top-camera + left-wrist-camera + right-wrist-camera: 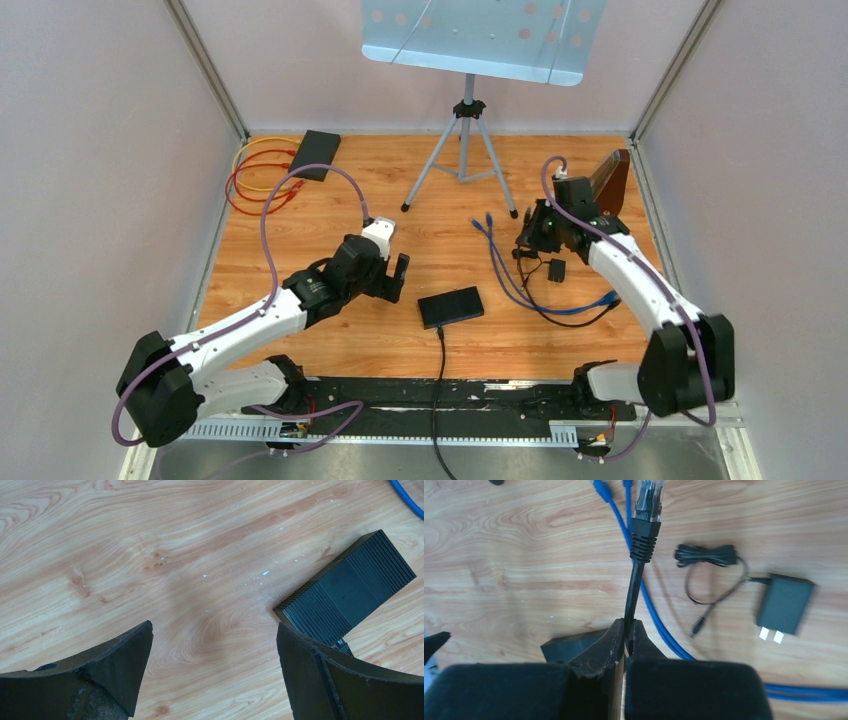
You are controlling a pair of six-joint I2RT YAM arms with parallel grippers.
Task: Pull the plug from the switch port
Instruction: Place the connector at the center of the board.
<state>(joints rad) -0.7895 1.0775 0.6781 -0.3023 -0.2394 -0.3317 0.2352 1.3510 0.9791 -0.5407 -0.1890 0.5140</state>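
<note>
The plug [650,497], clear of any port, is well right of the switch [450,306], its black cable [634,587] pinched in the closed jaws of the right gripper [626,626], while the left gripper [215,630] holds its jaws wide and empty just left of the switch; the pull looks done, so the next move calls for lowering the cable to the worktop [440,250] and letting go.

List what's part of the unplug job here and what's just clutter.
Job:
- switch
- plug on black cable
- right gripper, shut on that cable
- left gripper, open near the switch

Clutter:
- blue cables
- adapter
- far black box
- red and yellow cables
- stand
</note>
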